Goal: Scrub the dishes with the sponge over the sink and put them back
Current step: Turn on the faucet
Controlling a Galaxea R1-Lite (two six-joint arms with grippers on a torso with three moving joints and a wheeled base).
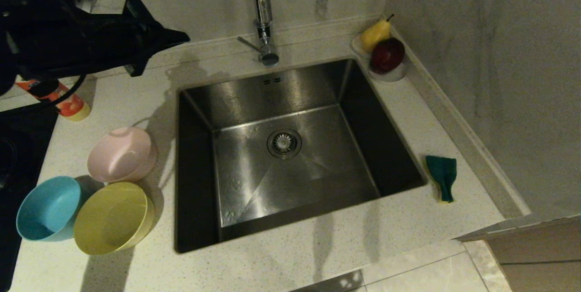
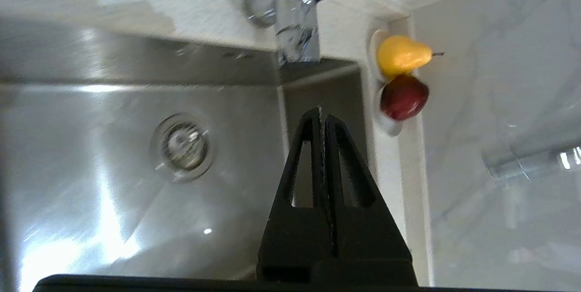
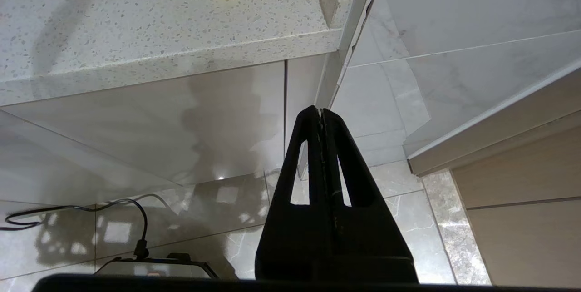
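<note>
Bowls (image 1: 121,154) beside sink (image 1: 290,146), sponge (image 1: 442,176) opposite

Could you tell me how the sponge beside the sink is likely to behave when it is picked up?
The sponge already lies bent on the counter, so it will probably flex and squash under a grip. Being small foam, it is likely light. It seems unlikely to roll.
</note>
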